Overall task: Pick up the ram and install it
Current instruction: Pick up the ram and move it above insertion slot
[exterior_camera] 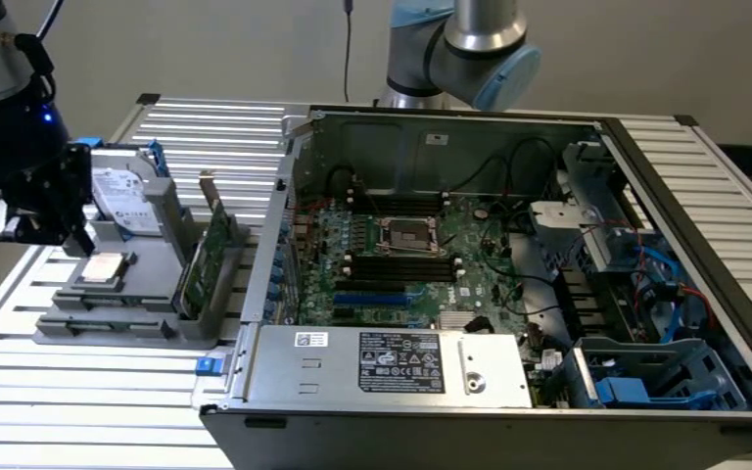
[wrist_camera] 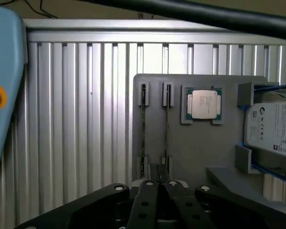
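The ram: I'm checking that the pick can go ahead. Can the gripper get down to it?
Probably yes. The ram stands on edge in the grey holder with nothing over its top edge. The gripper hangs above it, though its jaws are shut.

The ram point(wrist_camera: 168, 126) was a thin green stick, standing on its long edge in a narrow slot of the gray holder point(wrist_camera: 200, 148). It sat below the gripper point(wrist_camera: 158, 174), just ahead of the fingertips, untouched.
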{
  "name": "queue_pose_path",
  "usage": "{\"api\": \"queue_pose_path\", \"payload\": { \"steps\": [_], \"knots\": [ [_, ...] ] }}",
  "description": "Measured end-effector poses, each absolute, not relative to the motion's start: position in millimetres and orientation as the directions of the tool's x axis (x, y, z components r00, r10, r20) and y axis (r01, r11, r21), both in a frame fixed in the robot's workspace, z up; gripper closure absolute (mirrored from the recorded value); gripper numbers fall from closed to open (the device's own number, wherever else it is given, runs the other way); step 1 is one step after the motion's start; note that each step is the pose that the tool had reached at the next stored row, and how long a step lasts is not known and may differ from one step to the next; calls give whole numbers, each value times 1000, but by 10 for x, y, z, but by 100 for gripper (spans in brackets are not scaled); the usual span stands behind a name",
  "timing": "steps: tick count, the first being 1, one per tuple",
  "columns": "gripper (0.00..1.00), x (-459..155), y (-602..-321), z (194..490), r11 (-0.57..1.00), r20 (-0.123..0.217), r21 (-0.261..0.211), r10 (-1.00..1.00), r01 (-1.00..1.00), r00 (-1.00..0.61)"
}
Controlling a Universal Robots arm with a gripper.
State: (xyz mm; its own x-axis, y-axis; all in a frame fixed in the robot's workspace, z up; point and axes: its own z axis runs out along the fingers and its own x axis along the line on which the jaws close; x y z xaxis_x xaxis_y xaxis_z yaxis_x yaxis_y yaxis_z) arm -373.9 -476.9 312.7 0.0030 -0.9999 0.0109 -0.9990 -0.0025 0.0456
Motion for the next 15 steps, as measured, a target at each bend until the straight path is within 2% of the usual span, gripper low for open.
{"api": "queue_pose_path", "payload": {
  "steps": [2, 3, 4, 6, 7, 15],
  "knots": [
    [76, -3739, -4790, 3126, -3, 10, 46, -1000, -999, 3],
    [76, -3741, -4802, 3125, -2, 9, 45, -1000, -999, 3],
    [70, -3741, -4816, 3119, -2, 9, 45, -1000, -999, 3],
    [70, -3759, -4827, 3085, -2, 9, 45, -1000, -999, 3],
    [64, -3770, -4833, 3067, -2, 9, 45, -1000, -999, 3],
    [64, -3885, -4849, 2921, -6, 9, 45, -1000, -999, 6]
  ]
}}
